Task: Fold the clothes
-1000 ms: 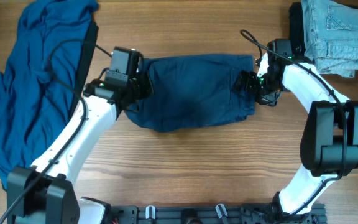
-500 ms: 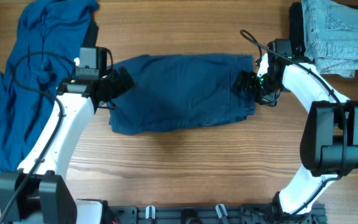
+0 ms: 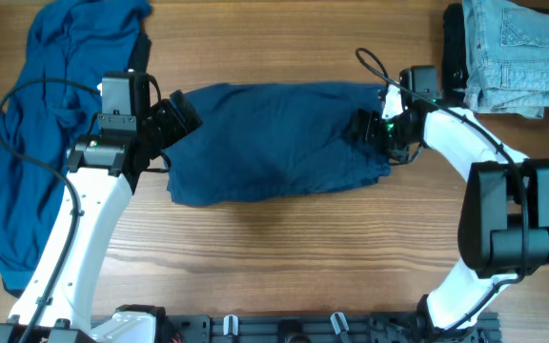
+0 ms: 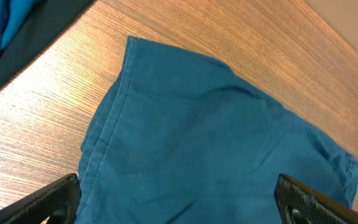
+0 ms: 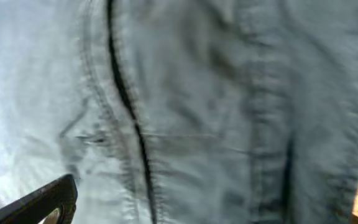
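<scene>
On the table (image 3: pixel 284 257), the navy garment (image 3: pixel 274 143) is lying flat in the middle, long axis left-right. It is roughly a rectangle, with the lower edge slightly uneven.

The left gripper (image 3: pixel 177 118) is hovering at its left end, over the upper-left corner. In the left wrist view both fingers (image 4: pixel 42 202) are sitting wide apart at the bottom corners of the frame. Only the cloth is showing below the gap, so the jaws are fully spread and gripping nothing. The garment's hemmed left edge is running up the frame from between them, with bare wood to its left.

The right gripper (image 3: pixel 370 128) is sitting down on the garment's right end, where the fabric is bunching a little. The right wrist view is too close to help much. Washed-out fabric with a stitched seam and a dark fold line is filling the frame. One finger (image 5: pixel 45 200) is showing at lower left; the other isn't showing clearly. It looks like it's pressing into the cloth, but I can't tell whether the jaws are clamping it or just spread over it.

The blue cloth pile (image 3: pixel 46 124) is sprawling crumpled over the left side of the table, close to the left gripper. The folded denim jeans (image 3: pixel 518 52) are sitting in the top-right corner on a dark garment (image 3: pixel 454 43), near the right gripper but apart from the navy piece.
</scene>
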Motion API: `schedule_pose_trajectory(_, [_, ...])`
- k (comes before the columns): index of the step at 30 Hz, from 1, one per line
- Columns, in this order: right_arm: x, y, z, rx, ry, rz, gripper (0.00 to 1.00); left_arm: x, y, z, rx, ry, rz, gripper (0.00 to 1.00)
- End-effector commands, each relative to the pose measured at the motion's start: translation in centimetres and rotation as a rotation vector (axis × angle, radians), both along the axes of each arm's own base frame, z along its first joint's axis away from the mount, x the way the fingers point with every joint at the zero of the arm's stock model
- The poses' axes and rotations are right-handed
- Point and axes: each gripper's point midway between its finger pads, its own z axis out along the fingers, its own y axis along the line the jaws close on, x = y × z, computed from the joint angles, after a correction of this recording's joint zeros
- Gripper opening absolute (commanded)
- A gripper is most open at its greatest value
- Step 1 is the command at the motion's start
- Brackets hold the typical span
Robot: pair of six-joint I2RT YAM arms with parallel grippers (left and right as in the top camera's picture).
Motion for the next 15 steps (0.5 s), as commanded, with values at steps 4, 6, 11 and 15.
schedule_pose_trajectory(4, [-3.4,0.7,-3.7,0.010,0.147,-0.048,0.29,-0.2,-0.2,-0.3,-0.007,0.013,-0.007,1.00])
schedule_pose_trajectory(6, [-3.2,0.1,-3.9,-0.026,0.139,-0.055,0.09,-0.4,-0.2,-0.5,-0.006,0.023,-0.007,1.00])
schedule_pose_trajectory(11, [-2.2,-5.1,-1.8,-0.262,0.175,-0.130,0.04,-0.8,-0.2,-0.8,-0.004,0.042,-0.006,1.00])
schedule_pose_trajectory(15, [-1.5,-7.7,2.0,-0.341,0.174,-0.107,0.04,-0.8,-0.2,-0.8,-0.004,0.042,-0.007,1.00])
